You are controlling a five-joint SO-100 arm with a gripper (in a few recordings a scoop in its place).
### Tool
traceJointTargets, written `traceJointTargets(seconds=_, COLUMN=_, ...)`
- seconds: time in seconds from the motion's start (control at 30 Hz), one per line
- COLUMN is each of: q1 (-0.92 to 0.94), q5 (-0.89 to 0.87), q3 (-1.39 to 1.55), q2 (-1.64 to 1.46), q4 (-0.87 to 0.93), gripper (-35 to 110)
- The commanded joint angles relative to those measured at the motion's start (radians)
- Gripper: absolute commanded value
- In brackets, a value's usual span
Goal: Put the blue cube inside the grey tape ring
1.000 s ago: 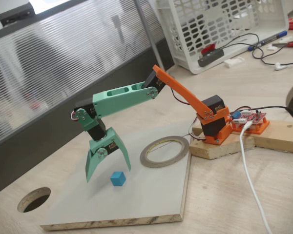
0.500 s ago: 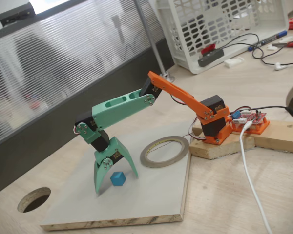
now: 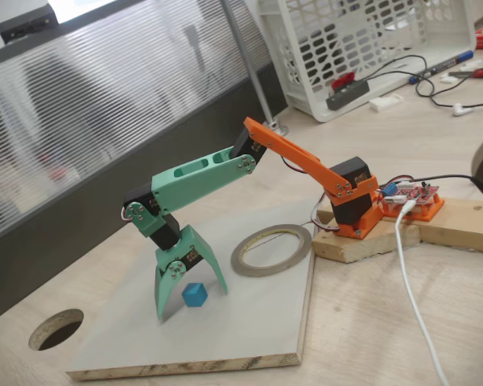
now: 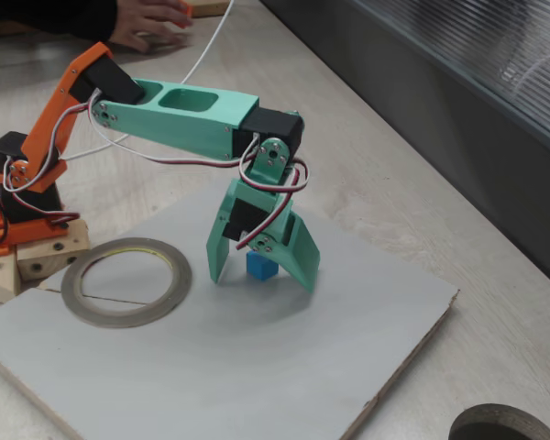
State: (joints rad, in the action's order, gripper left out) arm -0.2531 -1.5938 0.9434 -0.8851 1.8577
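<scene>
Blue cube (image 3: pixel 195 294) sits on your board (image 3: pixel 249 326), between the gripper's (image 3: pixel 192 301) spread fingers; the other fixed view adds a hand (image 4: pixel 151 20), and the ring (image 4: pixel 126 280) lies apart.

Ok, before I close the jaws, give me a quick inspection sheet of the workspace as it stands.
Surface: grey board lying on a pale wooden table.
Job's things: blue cube on the board, between the open fingers; grey tape ring flat on the board beside it, nothing inside it.
Clutter: white plastic basket, pens and small items at the far edge of the table.
Grippers: green gripper lowered over the cube, jaws spread, not yet closed.
Cables: white cable running across the table past the arm's base; dark cables near the basket.
Surroundings: round hole in the table; ribbed panel behind; a person's hand on the table, away from the board.
</scene>
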Motion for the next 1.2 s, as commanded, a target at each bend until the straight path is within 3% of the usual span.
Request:
traceJointTargets(seconds=0.0, q1=-0.015, q5=-0.009, q3=-0.005, q2=-0.021, q4=0.000, gripper=91)
traceJointTargets(seconds=0.3, q1=-0.015, q5=-0.009, q3=-0.006, q2=-0.021, q4=-0.002, gripper=83)
traceJointTargets(seconds=0.63, q1=-0.012, q5=-0.015, q3=-0.008, q2=-0.026, q4=-0.238, gripper=32)
traceJointTargets(seconds=0.87, q1=-0.014, q5=-0.018, q3=-0.006, q2=-0.078, q4=-0.290, gripper=5)
traceJointTargets(seconds=1.17, q1=-0.014, q5=-0.018, q3=-0.006, q2=-0.081, q4=-0.290, gripper=1)
